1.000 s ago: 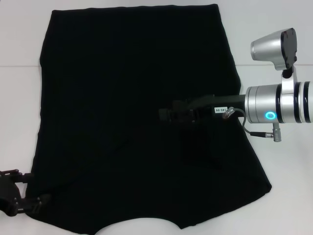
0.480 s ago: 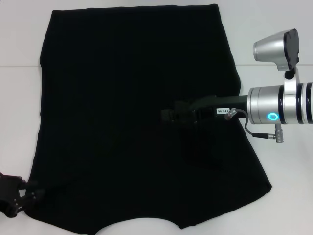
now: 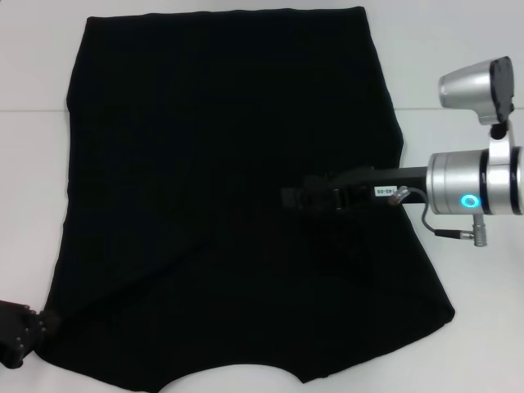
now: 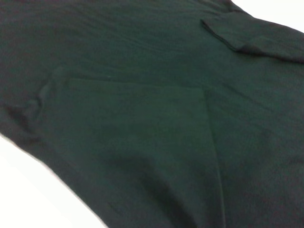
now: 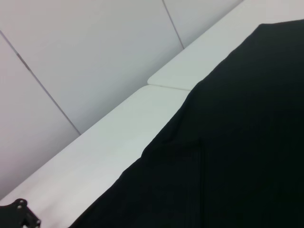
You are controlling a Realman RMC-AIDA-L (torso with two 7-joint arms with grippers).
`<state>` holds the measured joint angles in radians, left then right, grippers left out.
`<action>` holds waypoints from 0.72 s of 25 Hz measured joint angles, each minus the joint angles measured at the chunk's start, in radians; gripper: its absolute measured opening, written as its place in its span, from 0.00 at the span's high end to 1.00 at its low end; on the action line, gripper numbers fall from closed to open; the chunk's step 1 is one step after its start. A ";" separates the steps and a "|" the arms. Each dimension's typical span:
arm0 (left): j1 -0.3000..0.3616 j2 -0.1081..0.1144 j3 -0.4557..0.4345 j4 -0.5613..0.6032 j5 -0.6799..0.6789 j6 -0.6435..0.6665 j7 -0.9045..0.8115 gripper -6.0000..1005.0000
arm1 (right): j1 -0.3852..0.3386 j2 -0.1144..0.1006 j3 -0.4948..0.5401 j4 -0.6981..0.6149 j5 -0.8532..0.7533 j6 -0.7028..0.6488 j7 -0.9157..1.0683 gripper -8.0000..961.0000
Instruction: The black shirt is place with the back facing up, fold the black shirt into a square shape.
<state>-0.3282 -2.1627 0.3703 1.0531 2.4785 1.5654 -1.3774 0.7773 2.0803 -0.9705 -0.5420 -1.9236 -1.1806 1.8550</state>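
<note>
The black shirt (image 3: 213, 123) lies spread flat on the white table (image 3: 29, 180), and it is far wider than my grippers. My right gripper (image 3: 293, 198) reaches in from the right and hovers over the shirt's middle right, black against black. My left gripper (image 3: 16, 340) sits at the shirt's near left corner, partly out of the head view. The left wrist view shows the shirt (image 4: 142, 118) close up, with a folded flap edge. The right wrist view shows the shirt (image 5: 237, 142) and a bit of the left gripper (image 5: 19, 216) far off.
Bare white table surrounds the shirt on the left (image 3: 24, 123) and right (image 3: 475, 327). A seam between table panels (image 5: 166, 86) and a pale wall (image 5: 71, 57) show in the right wrist view.
My left gripper has nearly closed at the near left corner, still partly out of the head view. My right arm has shifted slightly right and lower over the shirt.
</note>
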 joint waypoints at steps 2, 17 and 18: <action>0.001 0.000 -0.025 -0.002 0.000 0.002 0.005 0.95 | -0.007 -0.008 0.001 -0.002 0.000 -0.017 0.022 0.30; 0.024 -0.002 -0.093 -0.040 -0.053 0.037 0.039 0.97 | -0.181 -0.218 0.015 -0.051 -0.010 -0.244 0.423 0.30; 0.024 -0.002 -0.093 -0.043 -0.058 0.037 0.041 0.97 | -0.197 -0.227 0.016 -0.050 -0.010 -0.259 0.429 0.30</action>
<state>-0.3039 -2.1645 0.2771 1.0098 2.4203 1.6022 -1.3360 0.5805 1.8529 -0.9540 -0.5924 -1.9338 -1.4397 2.2839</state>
